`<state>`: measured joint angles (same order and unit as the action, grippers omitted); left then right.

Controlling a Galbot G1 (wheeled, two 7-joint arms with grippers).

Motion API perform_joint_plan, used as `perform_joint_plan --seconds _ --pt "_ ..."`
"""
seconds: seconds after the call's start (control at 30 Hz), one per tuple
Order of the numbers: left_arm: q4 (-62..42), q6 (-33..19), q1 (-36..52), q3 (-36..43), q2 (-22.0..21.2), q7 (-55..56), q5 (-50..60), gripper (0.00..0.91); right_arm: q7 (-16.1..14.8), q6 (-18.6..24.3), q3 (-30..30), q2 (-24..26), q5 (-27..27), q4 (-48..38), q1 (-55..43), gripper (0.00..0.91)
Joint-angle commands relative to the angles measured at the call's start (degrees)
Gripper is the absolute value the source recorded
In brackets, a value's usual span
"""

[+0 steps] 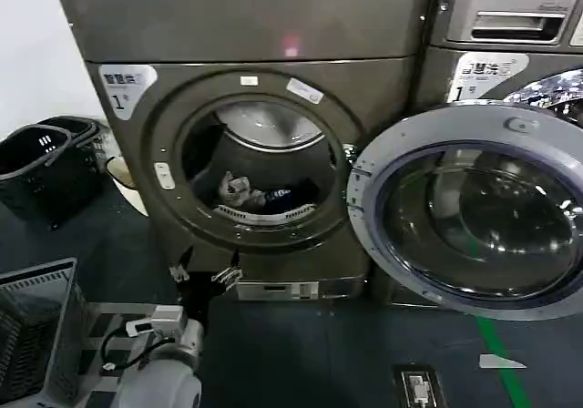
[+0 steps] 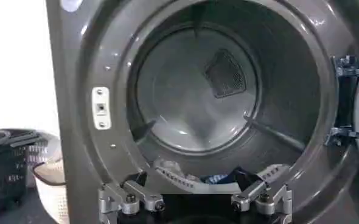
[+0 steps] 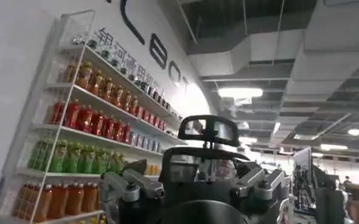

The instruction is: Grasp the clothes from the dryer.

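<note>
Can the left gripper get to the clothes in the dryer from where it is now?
Probably yes. The dryer door is swung wide open, and the left gripper sits open just outside the porthole, facing the clothes at the drum's front lip. Only the lip and its white grille lie between them.

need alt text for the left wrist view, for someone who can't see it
The left gripper, fingers open, faces the open round porthole of the bronze-grey dryer. Pale and dark clothes lie at the bottom front of the drum, behind a white ribbed grille. Dark and pale baskets stand beside the machine.
</note>
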<state>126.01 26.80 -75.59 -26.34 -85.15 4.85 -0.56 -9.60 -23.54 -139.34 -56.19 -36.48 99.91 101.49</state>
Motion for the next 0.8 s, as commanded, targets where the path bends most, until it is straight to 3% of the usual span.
perform_joint_plan --seconds 0.03,0.8 --pt "-0.39 -0.08 0.24 0.04 -0.14 -0.06 -0.01 0.907 0.01 1.07 0.03 0.05 -0.79 0.02 -0.13 0.907" --pt "0.00 -0.13 0.39 0.03 0.14 -0.21 -0.20 0.907 -0.78 3.17 -0.19 -0.15 -2.17 0.20 0.11 0.907"
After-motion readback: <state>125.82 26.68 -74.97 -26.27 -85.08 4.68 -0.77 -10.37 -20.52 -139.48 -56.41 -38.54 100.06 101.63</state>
